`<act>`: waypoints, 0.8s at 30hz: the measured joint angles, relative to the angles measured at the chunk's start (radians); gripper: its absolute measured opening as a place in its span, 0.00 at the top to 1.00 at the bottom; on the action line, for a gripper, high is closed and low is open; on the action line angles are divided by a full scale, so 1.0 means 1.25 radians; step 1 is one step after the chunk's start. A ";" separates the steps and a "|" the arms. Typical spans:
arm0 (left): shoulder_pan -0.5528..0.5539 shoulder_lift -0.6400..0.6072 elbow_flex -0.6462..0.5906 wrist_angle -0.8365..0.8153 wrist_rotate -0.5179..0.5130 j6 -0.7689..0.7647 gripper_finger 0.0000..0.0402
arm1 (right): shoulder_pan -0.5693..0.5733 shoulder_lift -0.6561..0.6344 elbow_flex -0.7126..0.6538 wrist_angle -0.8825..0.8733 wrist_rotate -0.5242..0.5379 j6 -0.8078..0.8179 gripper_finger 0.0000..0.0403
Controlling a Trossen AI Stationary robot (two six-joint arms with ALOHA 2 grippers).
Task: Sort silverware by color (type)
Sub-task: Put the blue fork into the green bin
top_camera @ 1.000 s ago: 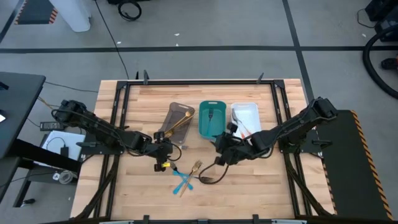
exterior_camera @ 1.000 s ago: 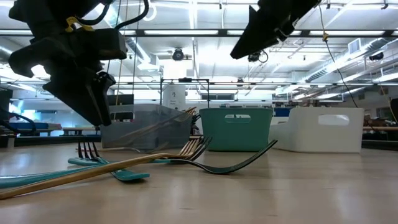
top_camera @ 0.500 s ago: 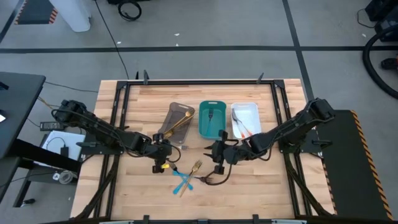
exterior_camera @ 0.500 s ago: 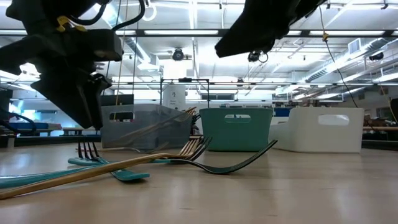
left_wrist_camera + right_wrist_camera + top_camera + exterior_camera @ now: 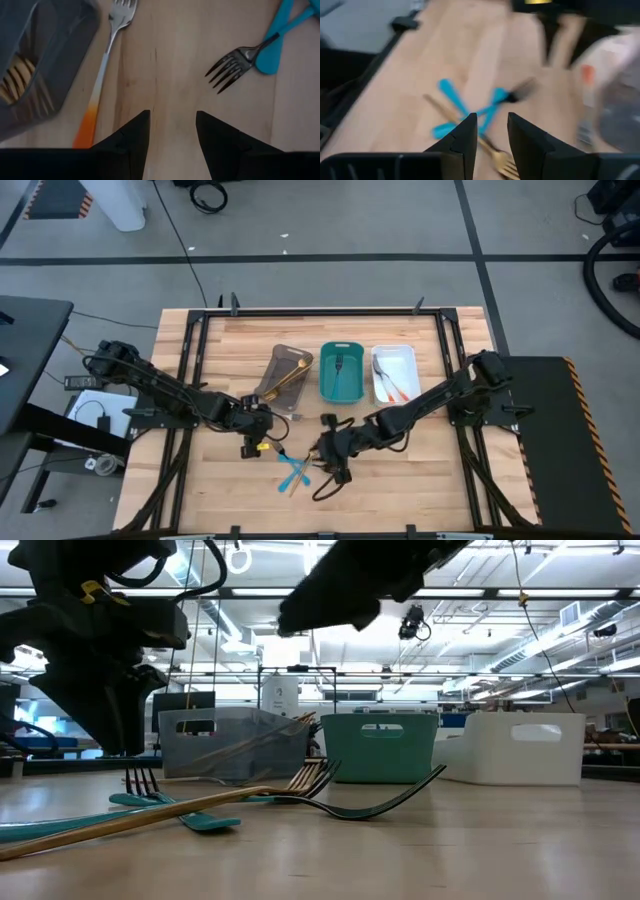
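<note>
A small pile of silverware lies on the wood near the table's front: two blue-handled pieces (image 5: 292, 472) crossed over each other, a gold fork (image 5: 200, 802) and a dark fork (image 5: 385, 802). My left gripper (image 5: 262, 436) hangs open over bare wood. An orange-handled fork (image 5: 102, 70) lies flat to one side of it and a dark blue-handled fork (image 5: 235, 65) to the other. My right gripper (image 5: 318, 452) stands open above the pile's right side, and its wrist view shows the blue handles (image 5: 465, 107) ahead of its fingers (image 5: 465, 132).
Three trays stand in a row behind the pile: grey-brown (image 5: 287, 370) with gold pieces leaning over its rim, teal (image 5: 340, 370) with a dark piece, white (image 5: 395, 370) with orange-handled pieces. Bare wood lies to the right and near the front edge.
My right gripper has swung from in front of the teal and white trays toward the table's left and near edge, sinking and turning, and now stands over the pile. My left gripper has tipped a little in place. The silverware has not moved.
</note>
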 joint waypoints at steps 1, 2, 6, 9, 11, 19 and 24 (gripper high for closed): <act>0.000 0.000 0.000 -0.004 0.000 -0.009 0.58 | -0.002 0.014 0.010 0.001 -0.030 -0.006 0.71; 0.000 0.000 0.000 -0.007 0.000 -0.014 0.58 | -0.003 0.026 0.019 0.003 -0.052 -0.009 0.71; 0.000 0.000 0.000 -0.003 0.000 -0.030 0.58 | -0.008 0.080 0.053 -0.002 -0.099 -0.024 0.71; 0.000 0.000 0.000 0.007 0.000 -0.034 0.58 | -0.016 0.115 0.077 0.001 -0.132 -0.026 0.71; 0.000 0.000 0.000 0.014 0.000 -0.050 0.58 | -0.026 0.123 0.084 -0.005 -0.169 -0.027 0.71; -0.003 0.000 0.000 0.030 0.000 -0.101 0.58 | -0.047 0.117 0.094 0.008 -0.224 -0.047 0.71; -0.007 0.000 0.000 0.068 0.000 -0.086 0.58 | -0.054 0.119 0.094 -0.013 -0.220 -0.051 0.71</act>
